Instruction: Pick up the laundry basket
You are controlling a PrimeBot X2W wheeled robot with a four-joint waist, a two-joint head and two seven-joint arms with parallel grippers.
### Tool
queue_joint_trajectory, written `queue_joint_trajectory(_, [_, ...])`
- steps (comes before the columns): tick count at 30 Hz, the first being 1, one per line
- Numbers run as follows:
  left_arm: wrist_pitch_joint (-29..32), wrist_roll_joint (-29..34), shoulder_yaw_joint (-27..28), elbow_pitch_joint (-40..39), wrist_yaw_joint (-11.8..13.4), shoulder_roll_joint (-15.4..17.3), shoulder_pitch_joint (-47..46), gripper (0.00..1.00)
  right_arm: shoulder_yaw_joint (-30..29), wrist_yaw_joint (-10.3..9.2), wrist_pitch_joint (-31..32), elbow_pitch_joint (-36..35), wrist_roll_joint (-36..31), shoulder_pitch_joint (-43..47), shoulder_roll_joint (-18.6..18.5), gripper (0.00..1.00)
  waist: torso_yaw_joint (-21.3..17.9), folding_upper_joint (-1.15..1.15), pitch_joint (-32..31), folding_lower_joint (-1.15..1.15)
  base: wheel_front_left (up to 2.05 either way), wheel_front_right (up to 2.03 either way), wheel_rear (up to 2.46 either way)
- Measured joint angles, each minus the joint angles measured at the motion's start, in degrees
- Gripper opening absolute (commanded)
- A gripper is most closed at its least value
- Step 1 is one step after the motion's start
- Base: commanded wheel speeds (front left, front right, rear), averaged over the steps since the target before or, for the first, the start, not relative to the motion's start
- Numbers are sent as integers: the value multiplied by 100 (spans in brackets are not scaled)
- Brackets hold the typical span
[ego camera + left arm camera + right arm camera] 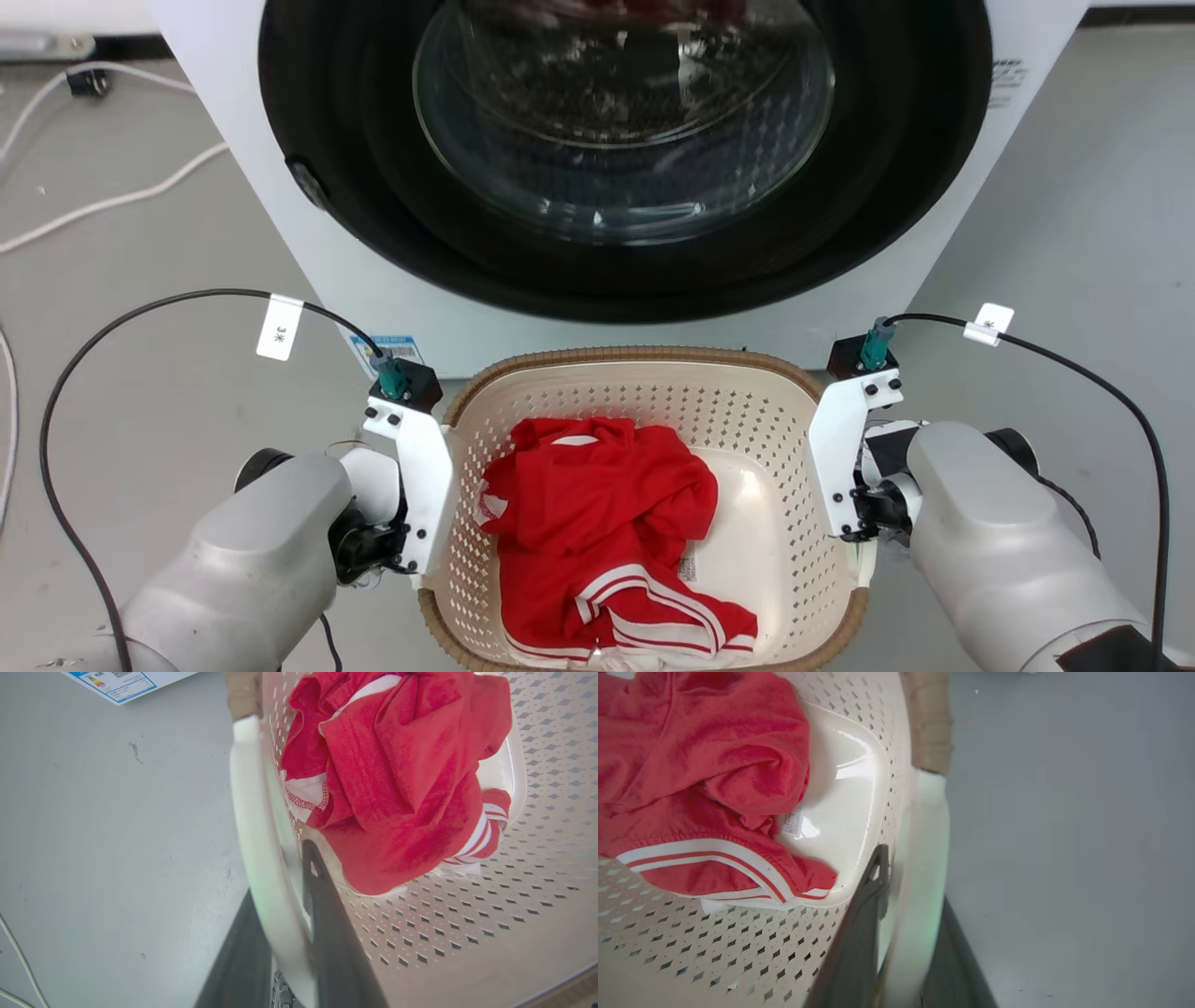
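Observation:
The cream laundry basket with a brown woven rim stands in front of the washer, between my two arms. A red garment with white stripes lies inside it. In the left wrist view my left gripper straddles the basket's white left handle, one dark finger inside the wall and one outside, shut on it. In the right wrist view my right gripper holds the white right handle the same way, its inner finger against the perforated wall.
A white front-loading washer with a round dark glass door stands just behind the basket. White cables lie on the grey floor at the left. Black cables loop from both wrists. Bare grey floor lies on either side of the basket.

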Motion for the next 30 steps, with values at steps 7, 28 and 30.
queue_joint_trajectory(7, [249,-172,-59,-113,1,52,192,0,124,0,248,52,136,146,2,0,-20,0,-340,1,0,0,0])
queue_joint_trajectory(28, [578,-553,-102,-20,1,11,608,0,403,1,535,76,453,444,10,0,33,0,-864,2,0,0,0])
queue_joint_trajectory(30, [587,-552,-104,-19,1,7,608,0,417,1,535,70,483,456,10,0,31,0,-875,2,0,0,0])
